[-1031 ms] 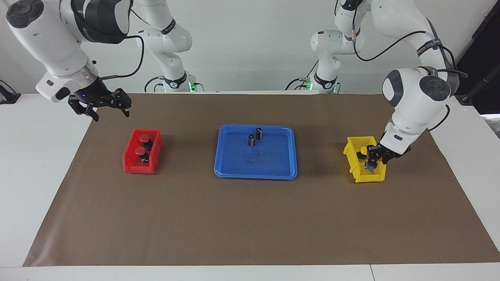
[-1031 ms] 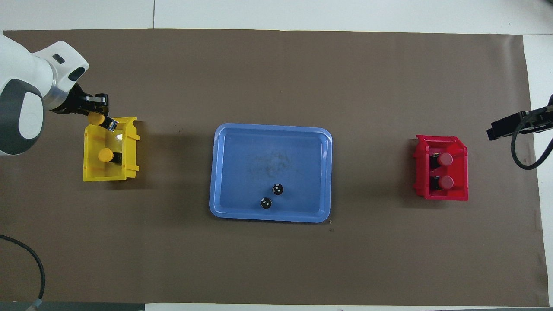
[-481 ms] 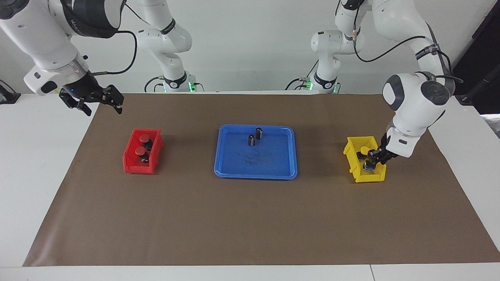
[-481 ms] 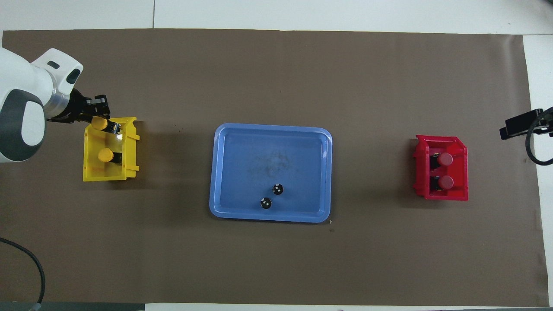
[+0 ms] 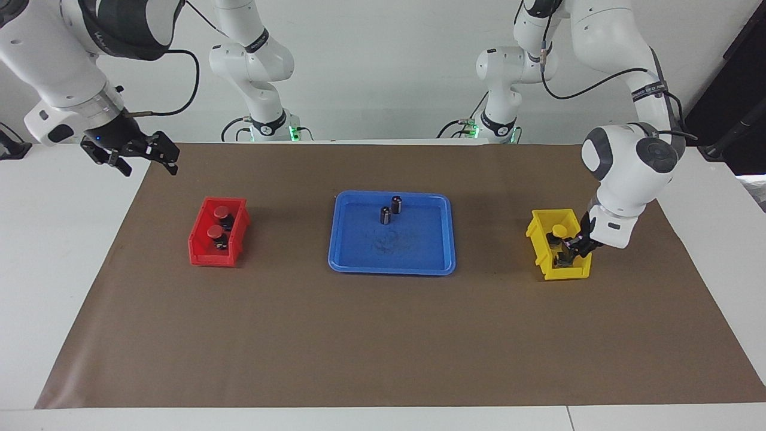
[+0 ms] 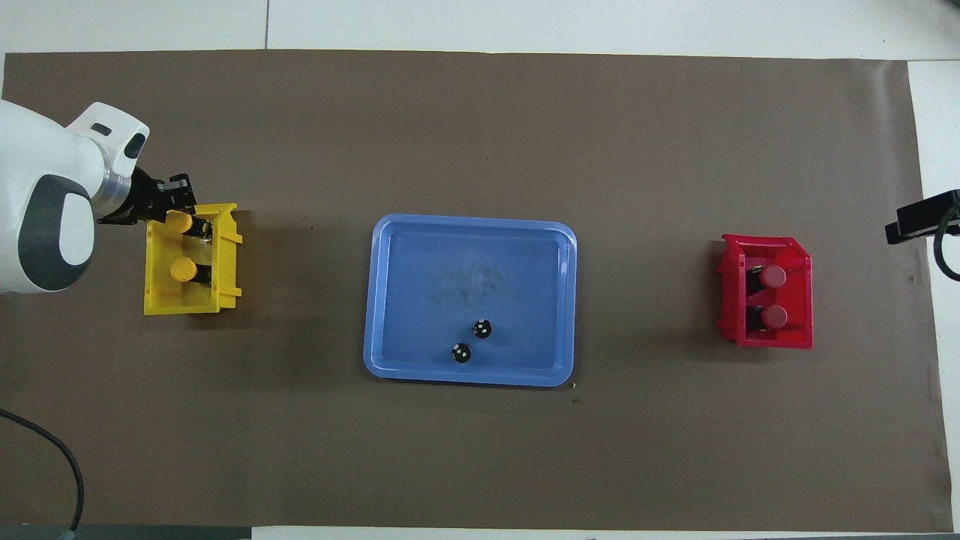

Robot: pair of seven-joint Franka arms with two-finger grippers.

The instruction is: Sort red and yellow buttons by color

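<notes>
Your left gripper is down inside the yellow bin at the left arm's end of the bench, its fingers clamped on a yellow button that sits at the end of the bin farther from the robots. The other yellow button already lies in the same bin, nearer to the robots (its cap shows clearly in the overhead view).

Your right gripper hangs in the air over the bench corner at the right arm's end, fingers spread apart and holding nothing; that arm waits.

You can see both red buttons in the red bin toward the right arm's end: one red button farther from the robots, the second red button nearer, the two just beside each other.

The blue tray lies mid-bench between the two bins. On it stand two dark cylinders, close together at the part of the tray nearer to the robots.
</notes>
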